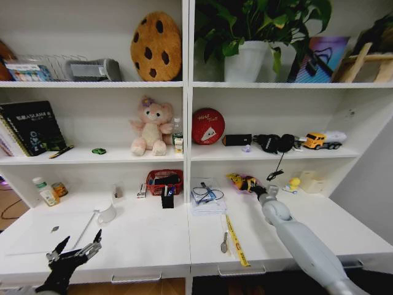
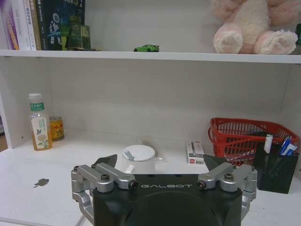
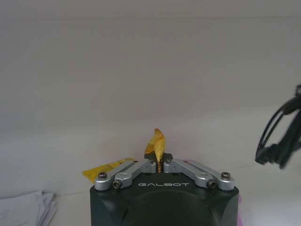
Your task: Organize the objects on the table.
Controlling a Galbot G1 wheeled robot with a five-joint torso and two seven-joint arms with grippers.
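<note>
Noted from my position: cookie-shaped cushion (image 1: 156, 46) upright on top shelf, potted plant (image 1: 252, 38) in next bay. Pink plush bunny (image 1: 150, 128) seated on middle shelf, red ball (image 1: 208, 126) in bay beside it, yellow toy truck (image 1: 323, 140) farther along. Books (image 1: 29, 128) stand at shelf's far left. Red basket (image 1: 164, 182) against back wall.

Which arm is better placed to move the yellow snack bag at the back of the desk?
Right. The right gripper is already shut on the yellow snack bag; the left gripper hovers open over the laptop, far across the desk.
</note>
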